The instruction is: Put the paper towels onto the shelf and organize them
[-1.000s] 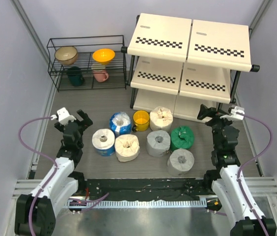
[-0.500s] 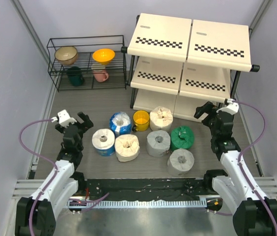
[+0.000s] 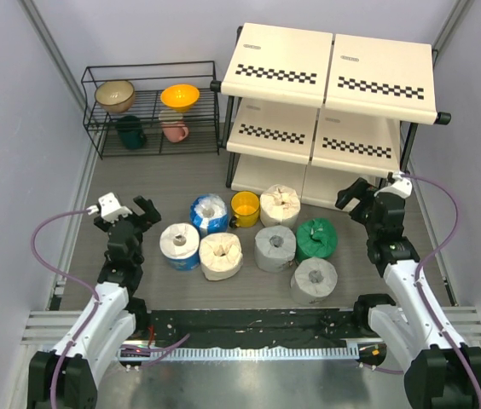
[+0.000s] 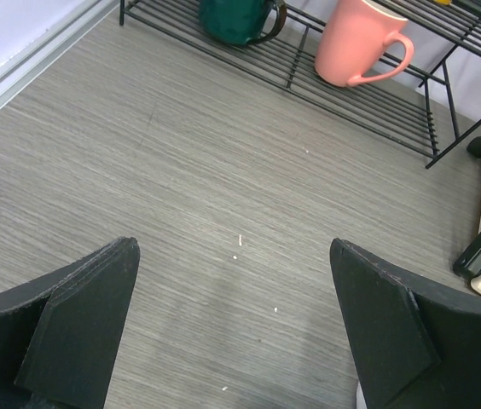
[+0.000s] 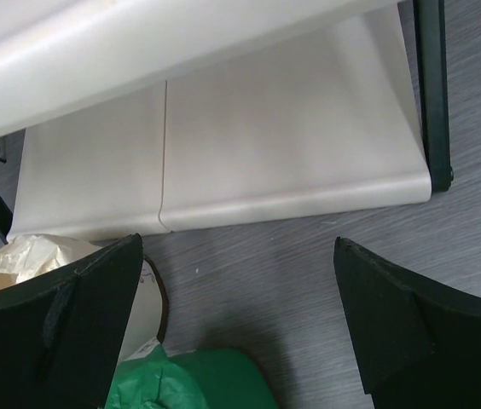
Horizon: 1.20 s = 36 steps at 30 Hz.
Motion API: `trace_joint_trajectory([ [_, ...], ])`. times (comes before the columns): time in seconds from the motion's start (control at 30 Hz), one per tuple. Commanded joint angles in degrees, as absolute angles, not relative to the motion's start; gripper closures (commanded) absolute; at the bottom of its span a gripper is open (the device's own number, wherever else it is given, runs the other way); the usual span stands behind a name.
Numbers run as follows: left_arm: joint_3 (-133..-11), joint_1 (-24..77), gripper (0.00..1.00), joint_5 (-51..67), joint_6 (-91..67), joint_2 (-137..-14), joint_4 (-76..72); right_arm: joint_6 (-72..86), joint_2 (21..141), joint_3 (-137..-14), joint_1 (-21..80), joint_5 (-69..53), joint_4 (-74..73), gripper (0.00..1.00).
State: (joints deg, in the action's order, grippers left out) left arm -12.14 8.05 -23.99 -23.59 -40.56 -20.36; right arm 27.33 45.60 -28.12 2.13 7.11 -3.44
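Observation:
Several paper towels stand in a cluster on the floor: a blue roll (image 3: 209,213), a blue-and-white roll (image 3: 180,245), cream rolls (image 3: 221,256) (image 3: 280,205), grey-white rolls (image 3: 275,247) (image 3: 314,279) and a green roll (image 3: 315,239). The shelf (image 3: 330,111) stands behind them with bare tiers. My left gripper (image 3: 124,216) (image 4: 232,256) hovers open over bare floor left of the cluster. My right gripper (image 3: 367,204) (image 5: 239,256) is open and holds nothing. It sits right of the green roll (image 5: 189,383), facing the shelf's bottom panel (image 5: 223,145).
A yellow cup (image 3: 245,209) sits among the rolls. A low black wire rack (image 3: 151,106) at the back left holds bowls, a pink mug (image 4: 360,43) and a green mug (image 4: 236,17). The shelf's black leg (image 5: 432,85) stands right of my right gripper. Walls close in on both sides.
My right gripper has swung left, toward the shelf's lower front and the green roll. The left gripper has shifted only slightly. No roll has moved.

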Motion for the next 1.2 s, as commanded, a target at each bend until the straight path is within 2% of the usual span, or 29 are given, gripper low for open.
trace_joint_trajectory([
  [0.0, -11.34, 7.91, 0.00, -24.26, -23.03, -39.29, -22.68, 27.25, 44.91, -30.94, 2.02, 5.80, -6.32, 0.01],
  [0.37, -12.22, 7.82, 0.01, -24.08, -23.12, -40.87, -22.50, 27.42, 42.36, -30.67, 3.16, 8.09, -9.57, 0.06],
  [0.7, -12.66, 7.91, 0.00, -23.99, -23.03, -41.66, -22.33, 29.70, 44.04, -36.21, 12.39, 16.79, -16.78, 0.07],
  [0.93, -12.39, 7.91, 0.00, -24.26, -23.03, -41.13, -22.32, 32.25, 43.77, -39.63, 15.20, 14.86, -21.79, 0.07],
  [1.17, -12.92, 7.91, 0.00, -24.78, -23.29, -42.10, -22.32, 34.45, 48.60, -42.89, 17.84, 10.38, -31.01, 0.11],
])
